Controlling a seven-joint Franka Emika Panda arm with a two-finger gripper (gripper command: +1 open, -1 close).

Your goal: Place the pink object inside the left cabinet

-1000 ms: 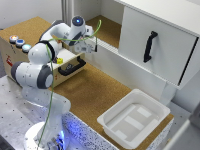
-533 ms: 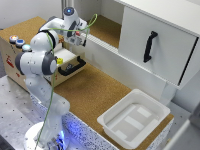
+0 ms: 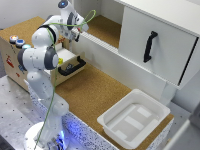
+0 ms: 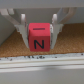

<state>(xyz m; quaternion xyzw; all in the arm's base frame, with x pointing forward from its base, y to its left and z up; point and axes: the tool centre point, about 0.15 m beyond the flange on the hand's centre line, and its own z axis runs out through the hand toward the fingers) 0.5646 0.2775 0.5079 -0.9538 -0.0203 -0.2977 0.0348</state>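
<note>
— Where's the pink object (image 4: pixel 39 37)?
— Clamped between my fingers (image 4: pixel 21 31) — closed on both sides. Left cabinet (image 3: pixel 102 26) floor lies straight ahead beyond its low front wall, so I'd push forward.

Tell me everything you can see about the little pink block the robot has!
The small reddish-pink cube looks smooth, maybe plastic. Its front face carries a black letter N with a short black dash above it. It sits upright and square to the wrist camera, pinched between the pale gripper's two fingers, one pressing each side. It hangs in the air, touching nothing else, above a cork-brown floor with a low white wall in front. In the exterior view a small red patch of it shows between the fingers.
</note>
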